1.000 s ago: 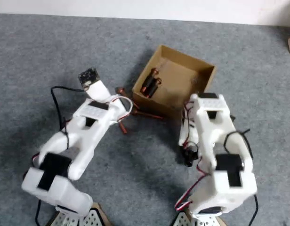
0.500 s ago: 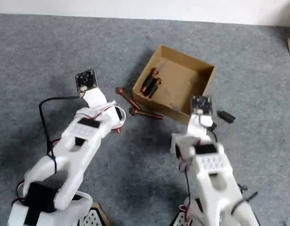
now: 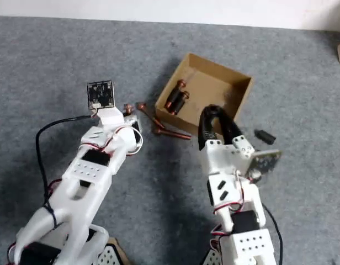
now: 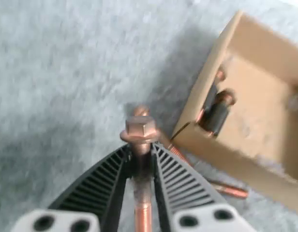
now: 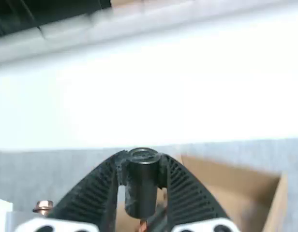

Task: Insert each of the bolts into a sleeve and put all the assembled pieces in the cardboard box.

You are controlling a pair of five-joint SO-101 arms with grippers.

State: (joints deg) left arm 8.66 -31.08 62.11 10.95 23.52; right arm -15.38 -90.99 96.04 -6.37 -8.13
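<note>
My left gripper [image 4: 141, 149] is shut on a copper bolt [image 4: 140, 131], held head-up above the carpet beside the cardboard box [image 4: 226, 154]. In the high view this gripper [image 3: 128, 113] is left of the box [image 3: 236, 77]. My right gripper [image 5: 143, 162] is shut on a black sleeve [image 5: 141, 183], raised level and facing the box [image 5: 231, 186]. From above, its fingers [image 3: 206, 124] arch over the box's near wall. Two assembled pieces [image 3: 176, 98] lie in the box's left corner. Loose bolts [image 3: 171, 132] lie on the carpet along the box's left side.
A spare black sleeve [image 3: 264, 136] lies on the grey carpet right of the box. The loose bolts lie near my left gripper. The carpet to the far left and behind the box is open. A pale wall stands beyond the carpet.
The right arm has swung up from low beside the box and now holds the sleeve raised. The left arm has risen beside the loose bolts, lifting one bolt.
</note>
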